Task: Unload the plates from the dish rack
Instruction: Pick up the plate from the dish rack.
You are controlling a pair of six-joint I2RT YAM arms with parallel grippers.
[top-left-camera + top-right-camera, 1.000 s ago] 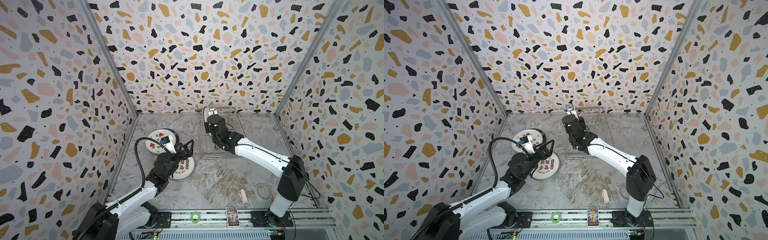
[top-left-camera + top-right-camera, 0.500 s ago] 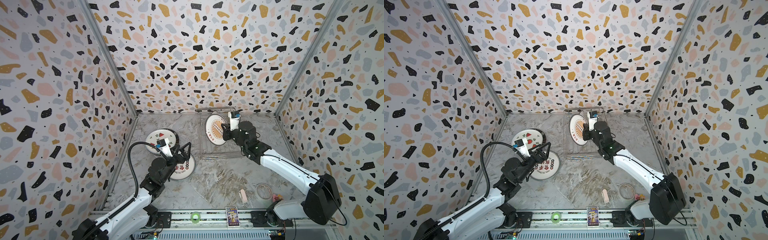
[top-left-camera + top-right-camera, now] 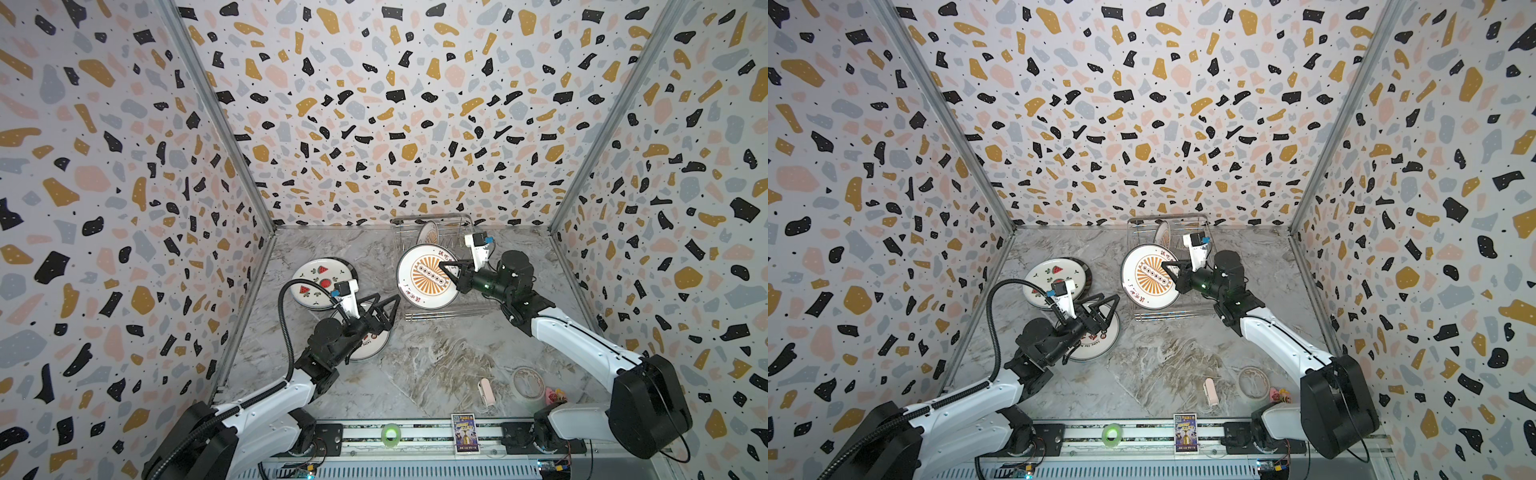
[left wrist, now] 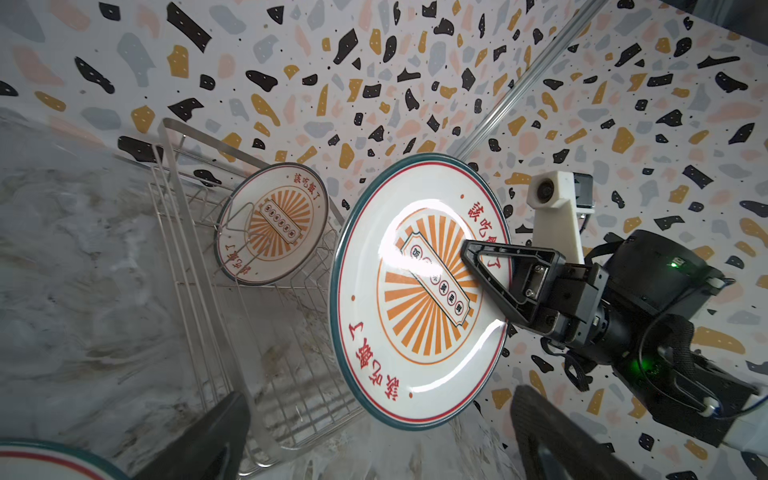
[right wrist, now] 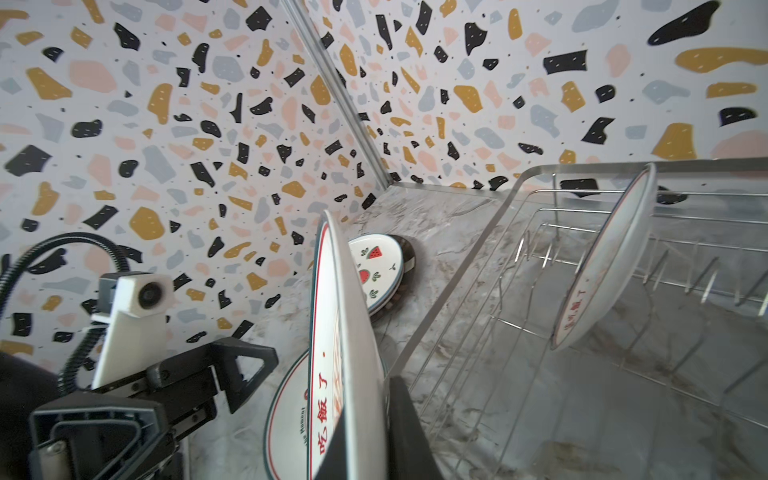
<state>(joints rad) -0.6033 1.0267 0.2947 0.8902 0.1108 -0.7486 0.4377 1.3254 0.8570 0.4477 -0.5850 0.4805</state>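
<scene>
My right gripper (image 3: 443, 266) is shut on the rim of an orange-sunburst plate (image 3: 428, 276), held upright on edge over the front left of the dish rack (image 3: 440, 314). In the right wrist view this plate (image 5: 345, 332) sits edge-on between the fingers (image 5: 401, 411). A second sunburst plate (image 3: 428, 235) leans in the rack's back. My left gripper (image 3: 387, 297) hangs open above a red-lettered plate (image 3: 371, 350) lying flat on the table, facing the held plate (image 4: 419, 291). A watermelon plate (image 3: 320, 277) lies on a dark plate by the left wall.
A translucent tape roll (image 3: 528, 383), a small pink object (image 3: 486, 391) and little toys (image 3: 555, 395) lie at the front right. A green roll (image 3: 390, 434) and a card (image 3: 465, 432) sit on the front rail. Patterned walls close in three sides.
My right gripper has drawn the sunburst plate from the back of the rack toward its front left, turning its face up to the camera. The left gripper moved slightly sideways, staying open.
</scene>
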